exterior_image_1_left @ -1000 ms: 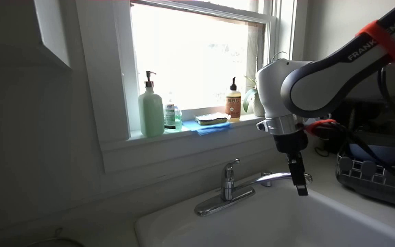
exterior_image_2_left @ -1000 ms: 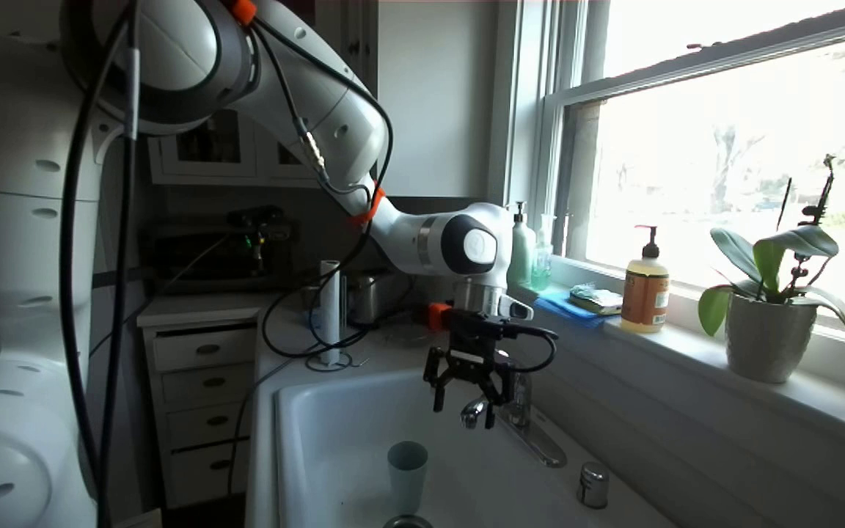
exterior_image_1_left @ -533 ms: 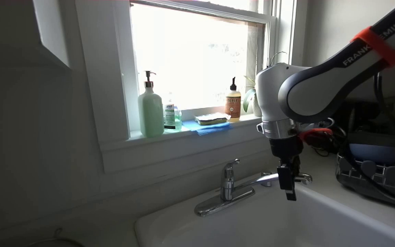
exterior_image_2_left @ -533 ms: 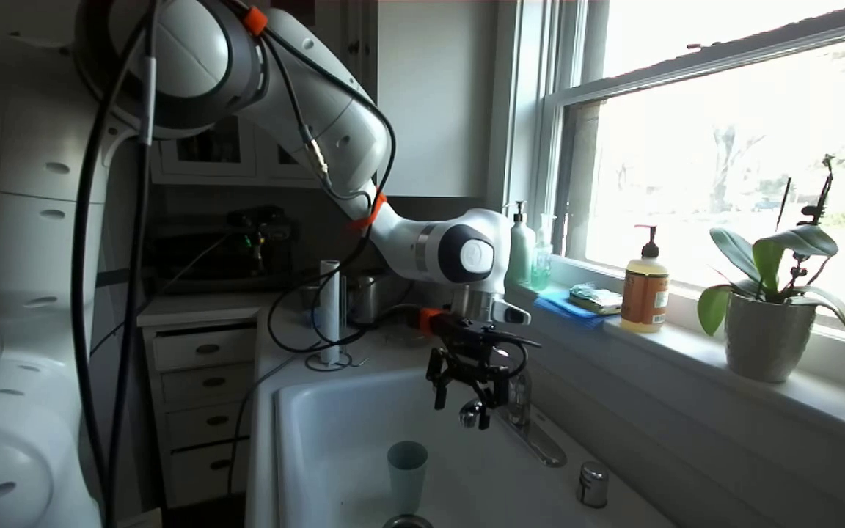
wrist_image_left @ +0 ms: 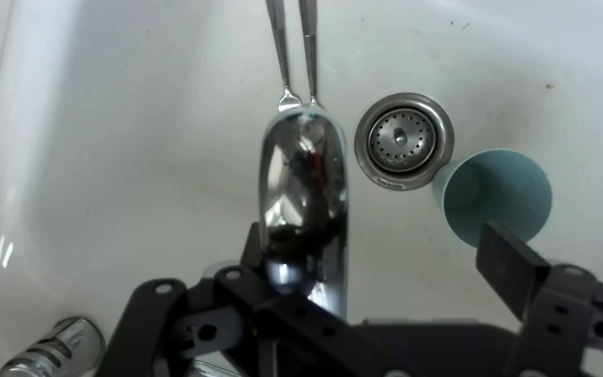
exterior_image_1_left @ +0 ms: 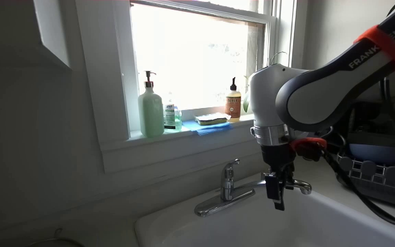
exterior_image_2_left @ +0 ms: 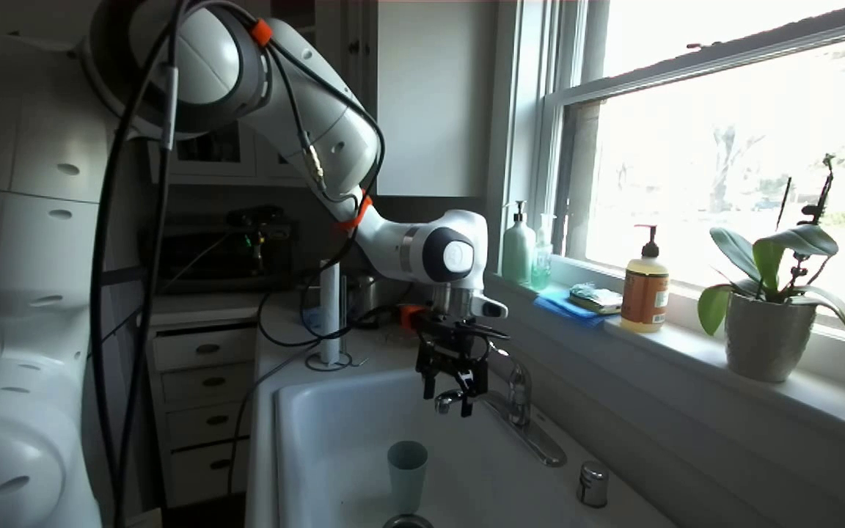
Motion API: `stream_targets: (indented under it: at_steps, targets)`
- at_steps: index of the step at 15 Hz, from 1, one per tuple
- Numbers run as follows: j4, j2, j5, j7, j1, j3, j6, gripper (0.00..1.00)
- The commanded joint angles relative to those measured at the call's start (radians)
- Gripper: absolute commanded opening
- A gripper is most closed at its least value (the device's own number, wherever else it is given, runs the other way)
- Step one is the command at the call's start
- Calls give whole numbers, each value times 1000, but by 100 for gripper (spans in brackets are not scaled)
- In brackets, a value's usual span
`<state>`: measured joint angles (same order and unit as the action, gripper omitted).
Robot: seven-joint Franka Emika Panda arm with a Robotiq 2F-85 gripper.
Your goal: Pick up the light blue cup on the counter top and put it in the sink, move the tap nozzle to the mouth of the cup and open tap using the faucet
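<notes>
The light blue cup (exterior_image_2_left: 407, 480) stands upright in the white sink (exterior_image_2_left: 284, 418), beside the drain; it also shows in the wrist view (wrist_image_left: 495, 199). The chrome tap spout (wrist_image_left: 304, 209) lies between my fingers, right against the left finger and well apart from the right one. Its nozzle end (exterior_image_1_left: 305, 187) pokes out past the gripper. My gripper (wrist_image_left: 372, 243) is open, pointing down above the sink; it also shows in both exterior views (exterior_image_1_left: 278, 204) (exterior_image_2_left: 447, 405). The nozzle is to one side of the cup's mouth. The faucet handle (exterior_image_1_left: 231, 167) stands on the tap base (exterior_image_1_left: 214, 205).
The drain (wrist_image_left: 401, 137) and two pieces of cutlery (wrist_image_left: 309, 52) are in the sink. A chrome cap (exterior_image_2_left: 593, 484) stands on the sink's back ledge. Soap bottles (exterior_image_2_left: 645, 293) and a potted plant (exterior_image_2_left: 771, 330) line the sill. A dish rack (exterior_image_1_left: 375, 176) stands on the counter.
My gripper has turned a little and moved left in both exterior views. The spout's nozzle end has swung with it, away from the window wall. The cup has not moved.
</notes>
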<state>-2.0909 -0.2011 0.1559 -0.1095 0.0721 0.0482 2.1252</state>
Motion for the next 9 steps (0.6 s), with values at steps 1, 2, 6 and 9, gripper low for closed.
stream_targets:
  at_steps: [1,2,6,9]
  targets:
    - [6,-31,-17,-87,37,19,61,100]
    - [9,-37,-13,-104,43,20,68,100]
    - [24,-55,-10,-151,63,21,91,100]
    - [32,-62,-17,-175,73,24,108,100]
